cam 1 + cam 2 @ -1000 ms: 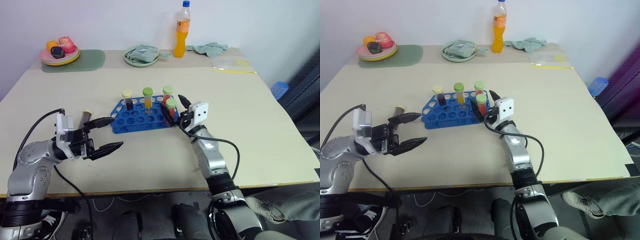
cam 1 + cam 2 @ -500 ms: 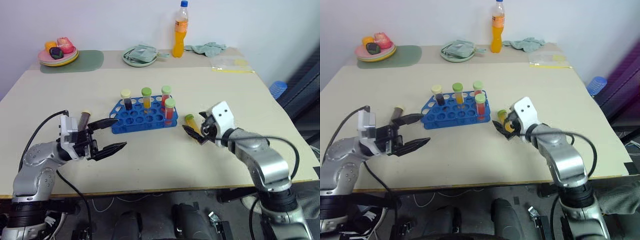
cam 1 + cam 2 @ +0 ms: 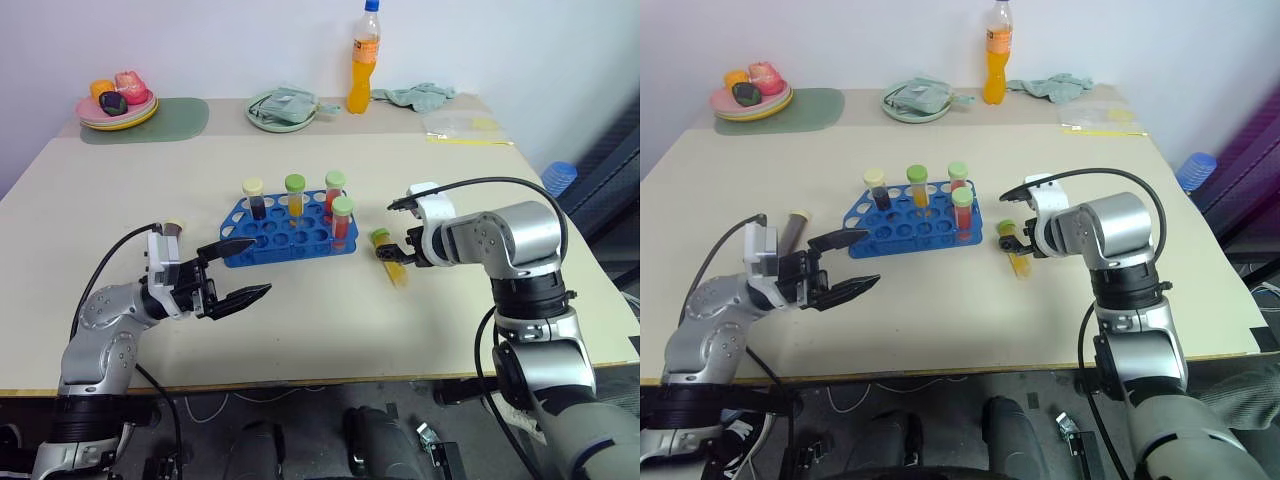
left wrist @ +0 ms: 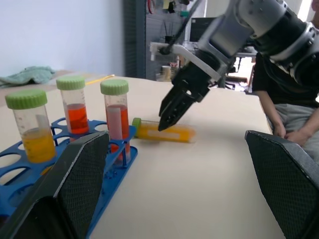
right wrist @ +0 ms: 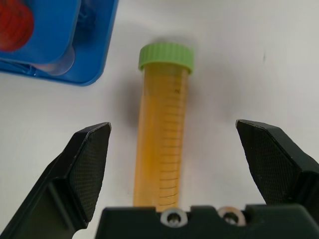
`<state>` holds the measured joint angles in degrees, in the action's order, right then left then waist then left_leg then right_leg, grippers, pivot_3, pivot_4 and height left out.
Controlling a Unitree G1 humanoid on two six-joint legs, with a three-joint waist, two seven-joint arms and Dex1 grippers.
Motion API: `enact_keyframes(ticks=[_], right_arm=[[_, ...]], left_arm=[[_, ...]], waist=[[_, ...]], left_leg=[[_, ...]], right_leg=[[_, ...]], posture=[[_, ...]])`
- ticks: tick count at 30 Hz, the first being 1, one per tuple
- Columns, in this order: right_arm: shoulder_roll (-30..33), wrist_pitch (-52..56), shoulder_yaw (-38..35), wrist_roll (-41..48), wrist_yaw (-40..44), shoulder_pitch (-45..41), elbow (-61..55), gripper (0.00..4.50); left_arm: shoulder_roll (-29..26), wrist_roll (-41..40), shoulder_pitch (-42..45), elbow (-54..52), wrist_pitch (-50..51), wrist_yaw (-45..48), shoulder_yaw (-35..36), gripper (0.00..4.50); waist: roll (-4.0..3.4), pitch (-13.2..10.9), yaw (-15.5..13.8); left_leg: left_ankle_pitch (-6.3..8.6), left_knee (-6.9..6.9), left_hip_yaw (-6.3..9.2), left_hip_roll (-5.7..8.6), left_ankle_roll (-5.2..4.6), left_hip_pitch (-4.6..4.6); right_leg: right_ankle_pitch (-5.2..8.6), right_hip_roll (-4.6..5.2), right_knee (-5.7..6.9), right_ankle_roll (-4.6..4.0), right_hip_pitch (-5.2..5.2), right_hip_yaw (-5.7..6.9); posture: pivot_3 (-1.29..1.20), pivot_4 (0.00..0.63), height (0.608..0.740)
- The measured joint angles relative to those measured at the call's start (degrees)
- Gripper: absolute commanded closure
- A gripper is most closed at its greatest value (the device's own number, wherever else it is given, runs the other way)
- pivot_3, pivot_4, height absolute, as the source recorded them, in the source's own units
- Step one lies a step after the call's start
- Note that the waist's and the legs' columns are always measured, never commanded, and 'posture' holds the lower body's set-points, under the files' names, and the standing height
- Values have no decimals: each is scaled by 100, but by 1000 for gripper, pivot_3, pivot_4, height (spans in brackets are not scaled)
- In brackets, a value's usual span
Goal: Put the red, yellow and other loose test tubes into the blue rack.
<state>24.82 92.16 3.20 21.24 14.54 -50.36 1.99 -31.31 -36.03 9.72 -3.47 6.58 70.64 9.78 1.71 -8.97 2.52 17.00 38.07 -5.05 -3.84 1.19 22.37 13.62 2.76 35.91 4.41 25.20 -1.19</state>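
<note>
My right arm has swung away from the blue rack (image 3: 288,235) and its wrist now tips down; right gripper (image 3: 405,252) hangs spread wide over the yellow tube (image 5: 162,149), which lies flat on the table (image 3: 500,180) just beside the rack's right end. Left gripper (image 3: 238,270) points level toward the rack, fingers wide, empty. Brown tube (image 3: 792,229) lies behind my left wrist.

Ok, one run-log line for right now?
right gripper: open over lying green-capped yellow plastic tube | left gripper: open, empty | blue holed plastic rack: four tubes upright
</note>
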Motion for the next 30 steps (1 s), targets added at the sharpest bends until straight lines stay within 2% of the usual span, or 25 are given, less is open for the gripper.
enact_keyframes(ticks=[10,22,25,30], right_arm=[[-126,1,465,286,-544,-893,1496,75],[-421,1,465,481,-1213,-964,1832,75],[-435,1,443,439,-1349,-933,1844,918],[-464,1,353,338,-1436,-907,1848,3454]], left_arm=[[106,43,-374,-326,-100,-235,0,0],[110,43,-508,-522,-111,-409,1,0],[110,43,-508,-530,-111,-440,1,0],[110,43,-504,-530,-111,-443,0,0]], waist=[[0,0,6],[-1,0,2],[-1,0,3],[-1,0,3]], left_leg=[[0,0,0,-1,0,0],[0,0,1,-1,-1,3],[0,0,1,-1,-1,3],[0,0,1,-1,-1,3]], right_leg=[[0,0,2,0,1,-1],[0,1,-1,0,2,0],[0,1,-1,0,2,0],[0,1,-1,0,2,0]], posture=[[0,150,740],[0,150,740],[0,150,740],[0,150,740]])
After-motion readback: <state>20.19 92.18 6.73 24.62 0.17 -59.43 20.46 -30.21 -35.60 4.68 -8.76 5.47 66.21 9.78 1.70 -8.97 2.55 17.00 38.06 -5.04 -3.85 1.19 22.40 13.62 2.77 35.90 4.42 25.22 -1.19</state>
